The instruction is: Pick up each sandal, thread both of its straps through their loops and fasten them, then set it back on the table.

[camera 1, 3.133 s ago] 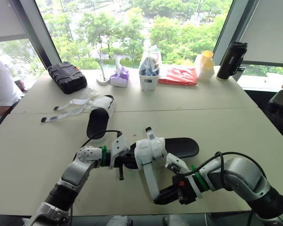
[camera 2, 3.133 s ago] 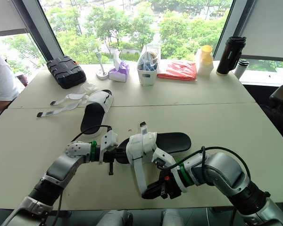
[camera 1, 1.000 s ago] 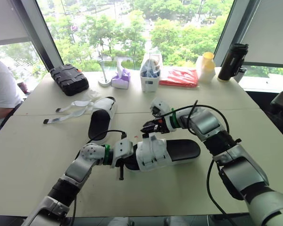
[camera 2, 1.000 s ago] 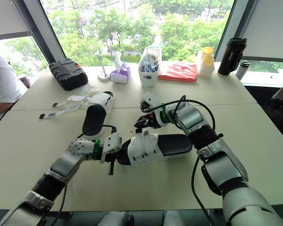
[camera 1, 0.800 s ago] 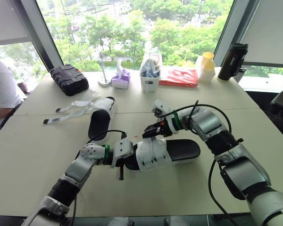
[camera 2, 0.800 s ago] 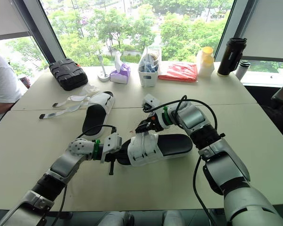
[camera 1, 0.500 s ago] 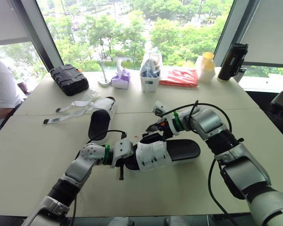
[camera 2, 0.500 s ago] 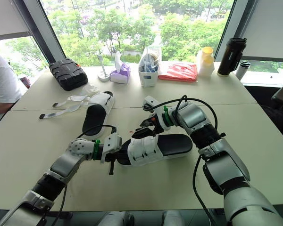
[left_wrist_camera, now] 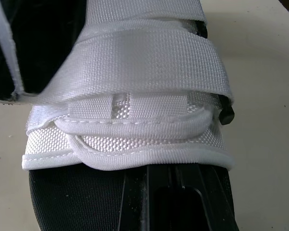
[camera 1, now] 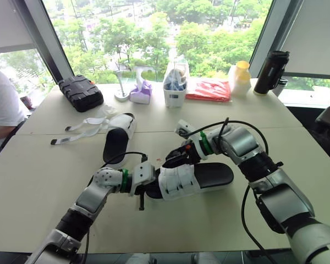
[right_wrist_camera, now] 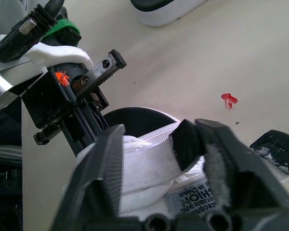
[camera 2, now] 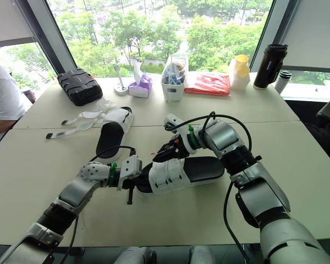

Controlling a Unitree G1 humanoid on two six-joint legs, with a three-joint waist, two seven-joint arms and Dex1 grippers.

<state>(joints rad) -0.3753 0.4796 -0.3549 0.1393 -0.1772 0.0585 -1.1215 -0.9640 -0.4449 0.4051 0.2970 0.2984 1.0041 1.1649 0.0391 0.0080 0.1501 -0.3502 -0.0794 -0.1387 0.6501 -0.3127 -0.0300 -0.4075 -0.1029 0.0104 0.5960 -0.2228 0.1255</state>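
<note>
Near sandal (camera 1: 201, 175) at table centre looks fastened. My left gripper (camera 1: 147, 185) clamps its toe end; my right gripper (camera 1: 177, 159) is closing on a strap at its upper edge. Far sandal (camera 1: 116, 138) at ten o'clock, straps (camera 1: 83, 126) loose, is left to do.

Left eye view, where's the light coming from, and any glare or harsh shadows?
Left eye view: daylight comes through the window behind the table, so the black bottle stands dark against it; the near sandal throws only a soft shadow beneath it. Left wrist view: its white straps are evenly lit, without glare.
</note>
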